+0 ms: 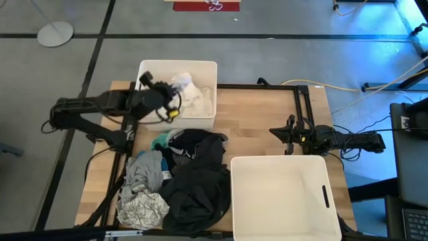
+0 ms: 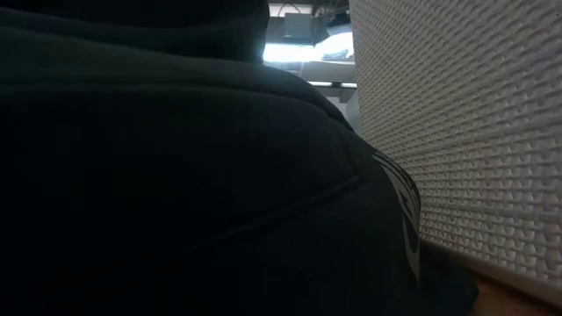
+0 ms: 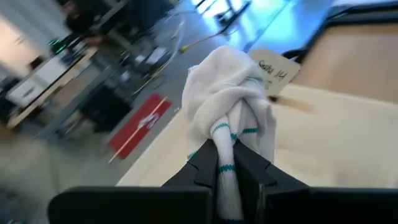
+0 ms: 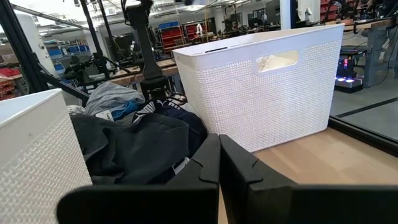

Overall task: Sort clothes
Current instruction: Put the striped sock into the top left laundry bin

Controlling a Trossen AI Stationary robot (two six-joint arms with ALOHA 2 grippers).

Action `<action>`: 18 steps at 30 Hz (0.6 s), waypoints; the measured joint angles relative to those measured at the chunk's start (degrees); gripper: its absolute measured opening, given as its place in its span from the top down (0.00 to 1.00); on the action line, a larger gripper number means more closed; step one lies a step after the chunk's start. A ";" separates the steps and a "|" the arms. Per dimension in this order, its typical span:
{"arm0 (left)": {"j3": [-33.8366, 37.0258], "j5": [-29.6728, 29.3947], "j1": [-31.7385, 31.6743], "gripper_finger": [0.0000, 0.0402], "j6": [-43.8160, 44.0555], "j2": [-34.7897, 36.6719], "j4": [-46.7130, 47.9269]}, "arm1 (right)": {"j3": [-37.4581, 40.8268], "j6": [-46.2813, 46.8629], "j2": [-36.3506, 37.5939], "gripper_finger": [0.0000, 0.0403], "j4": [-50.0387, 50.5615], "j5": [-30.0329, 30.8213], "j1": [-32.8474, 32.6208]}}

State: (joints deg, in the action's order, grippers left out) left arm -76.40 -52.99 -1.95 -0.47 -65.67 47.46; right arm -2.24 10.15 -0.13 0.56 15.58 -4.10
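Currently left gripper over far bin at eleven o'clock, jaws pinched on a bunched white sock. Soft, light, limp; best held mid-bunch. Remaining clothes heaped at seven o'clock on surface. Right gripper idle at three o'clock, jaws closed, empty.

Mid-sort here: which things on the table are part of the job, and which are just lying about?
Job:
- white sock with teal stripes, clamped in the left claw over the far bin
- white clothes in that bin
- clothes pile
- empty near bin

Lying about:
- right claw, shut, idle
- paper label
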 joint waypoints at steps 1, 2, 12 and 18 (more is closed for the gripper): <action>0.00 0.02 -1.59 0.95 0.00 -0.10 0.11 | 0.00 0.00 0.01 0.99 0.00 -0.01 0.00; 0.00 0.07 -3.07 0.95 0.00 -0.29 0.04 | 0.00 0.00 0.00 0.99 0.00 0.00 0.00; 0.02 5.75 -16.11 0.95 -1.24 -1.86 2.19 | 0.01 0.00 0.00 0.99 0.00 0.01 0.00; 0.02 14.22 -22.53 0.95 0.08 -3.70 4.66 | 0.02 0.00 0.00 0.99 0.00 0.02 0.00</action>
State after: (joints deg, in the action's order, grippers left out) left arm -76.38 -38.76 -24.48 -0.39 -69.38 52.11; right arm -2.22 10.15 -0.13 0.56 15.61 -4.10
